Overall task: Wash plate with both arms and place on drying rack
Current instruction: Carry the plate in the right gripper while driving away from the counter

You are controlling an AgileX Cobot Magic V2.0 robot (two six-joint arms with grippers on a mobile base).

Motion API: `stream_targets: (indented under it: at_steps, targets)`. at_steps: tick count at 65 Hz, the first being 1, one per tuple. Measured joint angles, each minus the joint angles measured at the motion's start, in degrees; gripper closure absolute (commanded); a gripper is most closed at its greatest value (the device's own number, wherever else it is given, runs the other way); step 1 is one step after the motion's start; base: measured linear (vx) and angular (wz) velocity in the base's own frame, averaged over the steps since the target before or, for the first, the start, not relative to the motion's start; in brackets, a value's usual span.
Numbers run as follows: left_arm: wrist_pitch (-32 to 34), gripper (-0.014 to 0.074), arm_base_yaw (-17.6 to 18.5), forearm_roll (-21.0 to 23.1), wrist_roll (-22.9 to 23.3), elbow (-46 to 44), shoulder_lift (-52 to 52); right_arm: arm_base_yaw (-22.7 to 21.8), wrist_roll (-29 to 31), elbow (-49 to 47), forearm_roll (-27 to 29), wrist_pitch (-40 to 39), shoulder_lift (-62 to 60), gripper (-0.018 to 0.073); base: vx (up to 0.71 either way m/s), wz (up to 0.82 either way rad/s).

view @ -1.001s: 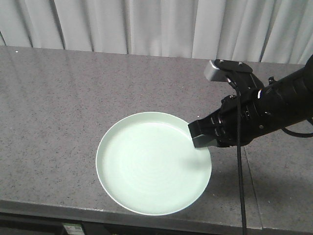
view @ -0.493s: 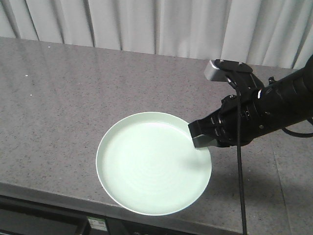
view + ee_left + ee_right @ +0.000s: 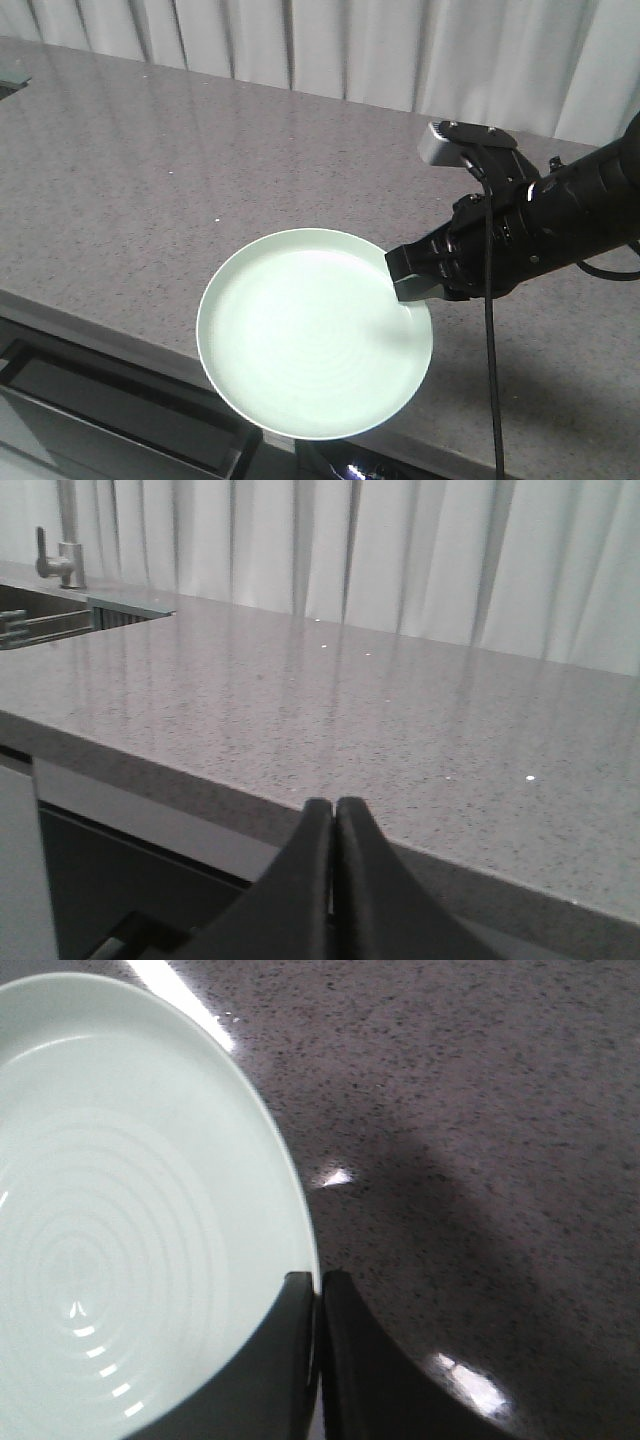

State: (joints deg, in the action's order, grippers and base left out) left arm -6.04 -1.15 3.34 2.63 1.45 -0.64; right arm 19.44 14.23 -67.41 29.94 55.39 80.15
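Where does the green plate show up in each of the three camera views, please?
Front view: the plate sits at lower centre, its right rim pinched by the right tool.
Left wrist view: not in it; only the left tool, shut and empty, in front of the counter.
Right wrist view: it fills the left half, with its rim clamped at bottom centre.
Shared landmark: the speckled grey counter, seen in all three views.

We log the right arm (image 3: 565,215) extended from 3 o'clock, right gripper (image 3: 402,282) pinching the plate (image 3: 300,340) rim; left gripper (image 3: 334,808) fingers pressed together.
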Motion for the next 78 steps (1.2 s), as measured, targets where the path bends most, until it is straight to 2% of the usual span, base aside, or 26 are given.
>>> stream_targets:
  at_steps: [78]
  targets:
    - [0.0,0.0603,0.0,0.0,0.0,0.0,0.0,0.0,0.0,0.0,0.0,0.0,0.0,0.0568,-0.08,0.44]
